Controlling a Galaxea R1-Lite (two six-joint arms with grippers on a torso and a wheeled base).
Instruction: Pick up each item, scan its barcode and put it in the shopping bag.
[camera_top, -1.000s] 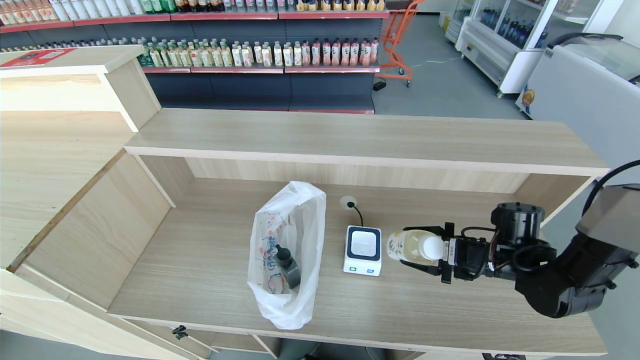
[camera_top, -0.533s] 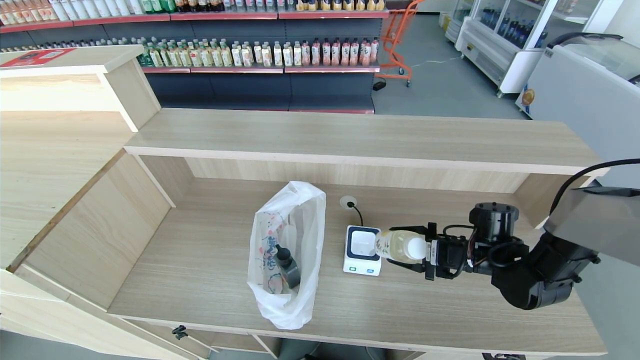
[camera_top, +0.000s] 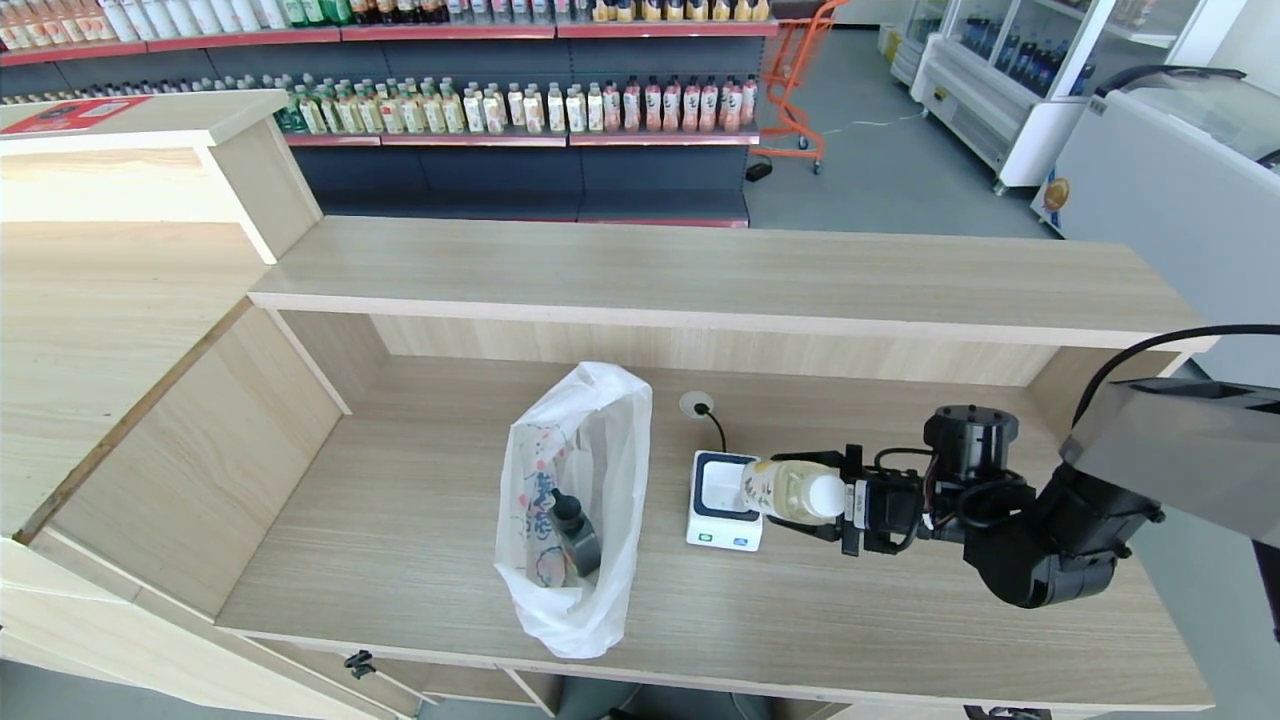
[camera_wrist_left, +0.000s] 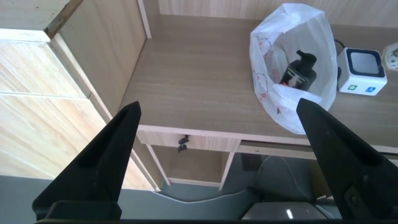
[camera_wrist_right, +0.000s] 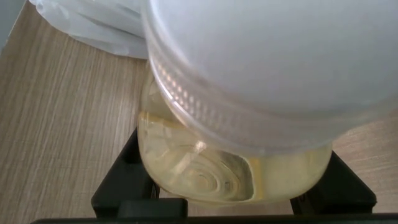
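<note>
Now, in the head view, the right claw (camera_top: 805, 494) is clamped on a pale yellow bottle (camera_top: 785, 489), one finger on each side of the body just ahead of the white cap. The bottle lies level above the counter (camera_top: 400, 520), its bottom end over the right edge of the white scanner (camera_top: 714, 482). The plastic bag (camera_top: 612, 440) stands open just to the robot's left of the scanner, with a dark pump bottle (camera_top: 574, 531) inside. A second ago the bottle hung clear of the scanner on the robot's right; the arm has carried it leftward until it overlaps the scanner. The bag and scanner have not moved. From the left wrist, the left claw (camera_wrist_left: 217, 107) hangs with its fingers (camera_wrist_left: 102, 163) spread wide and nothing between them, out beyond the counter's near edge; the bag (camera_wrist_left: 273, 102), the dark pump bottle (camera_wrist_left: 299, 67) and the scanner (camera_wrist_left: 365, 64) lie past it. From the right wrist, the bottle (camera_wrist_right: 205, 165) shows cap first, black fingers (camera_wrist_right: 119, 185) tight against both sides, with the counter (camera_wrist_right: 56, 124) and a bit of the bag (camera_wrist_right: 93, 25) beneath.
</note>
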